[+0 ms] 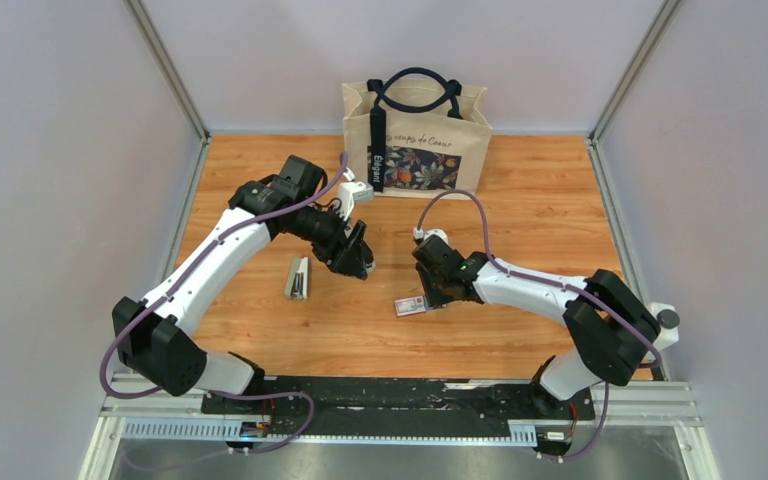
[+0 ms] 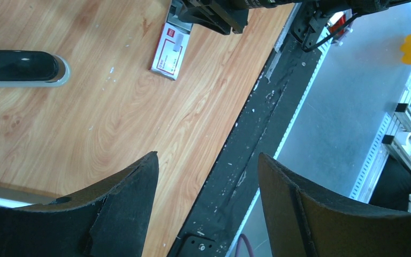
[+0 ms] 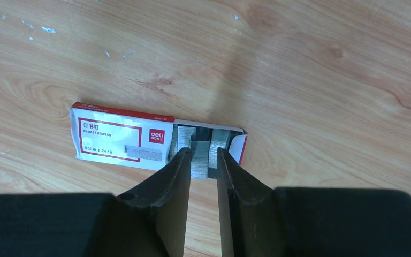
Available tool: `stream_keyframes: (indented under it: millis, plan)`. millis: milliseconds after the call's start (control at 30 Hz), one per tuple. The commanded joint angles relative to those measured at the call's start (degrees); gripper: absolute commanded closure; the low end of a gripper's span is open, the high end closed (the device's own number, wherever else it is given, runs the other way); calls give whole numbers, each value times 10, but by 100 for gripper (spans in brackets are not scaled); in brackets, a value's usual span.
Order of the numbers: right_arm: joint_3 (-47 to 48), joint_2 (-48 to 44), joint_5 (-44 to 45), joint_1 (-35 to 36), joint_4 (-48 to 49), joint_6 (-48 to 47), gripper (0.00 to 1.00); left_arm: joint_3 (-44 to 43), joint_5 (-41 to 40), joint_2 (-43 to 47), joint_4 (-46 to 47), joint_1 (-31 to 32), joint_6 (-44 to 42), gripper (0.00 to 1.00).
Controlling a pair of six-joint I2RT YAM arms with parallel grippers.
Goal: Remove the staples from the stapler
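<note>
The stapler [image 1: 298, 278], black on a silver base, lies on the wooden table left of centre, and its end shows in the left wrist view [image 2: 21, 68]. My left gripper [image 1: 355, 262] hovers to its right, open [image 2: 207, 158] and holding nothing. A small white, red-labelled staple box [image 3: 120, 136] lies open on the table [image 1: 410, 305]. My right gripper [image 3: 203, 152] is down at the box's open end. It is part open around a silver-grey strip of staples [image 3: 199, 158], which sticks out past the box's edge. More strips lie in the box.
A printed tote bag [image 1: 415, 140] stands at the back of the table. The black mounting rail [image 2: 257, 134] runs along the near edge under the left gripper. Grey walls close in both sides.
</note>
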State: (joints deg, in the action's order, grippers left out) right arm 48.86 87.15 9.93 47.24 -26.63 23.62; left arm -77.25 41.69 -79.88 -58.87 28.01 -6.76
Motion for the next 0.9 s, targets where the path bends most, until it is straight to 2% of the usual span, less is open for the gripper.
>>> stream_keyframes:
  millis: [0, 500, 867]
  plan:
    - [21, 6, 2, 4, 17, -12, 72, 2, 12, 19, 12, 2, -12, 24]
    - [26, 13, -6, 4, 14, -16, 71, 1, 10, 18, 10, 1, -14, 24]
    - [23, 10, 1, 4, 11, -12, 78, 1, 8, 22, 10, 1, -17, 24]
